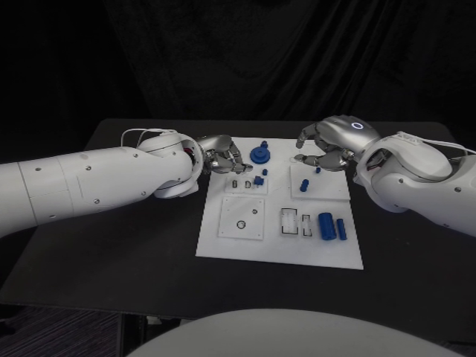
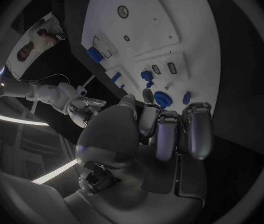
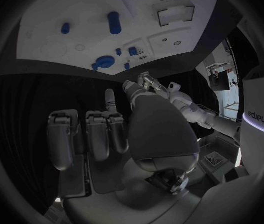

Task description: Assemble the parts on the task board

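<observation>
Presently we see left hand [image 1: 223, 156] and right hand [image 1: 326, 146], fingers curled (nothing held), at task board [image 1: 222, 249] far edge; careless reach risks toppling round blue part [image 1: 260, 155].

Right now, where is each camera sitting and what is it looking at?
Head view: on the robot's head, looking down at the task board; both arms reach in, left hand and right hand.
Left wrist view: behind the left hand, facing the board's far edge; its palm and fingers show.
Right wrist view: behind the right hand, facing the board; its palm and fingers show.
Shared: all three see the round blue part.
</observation>
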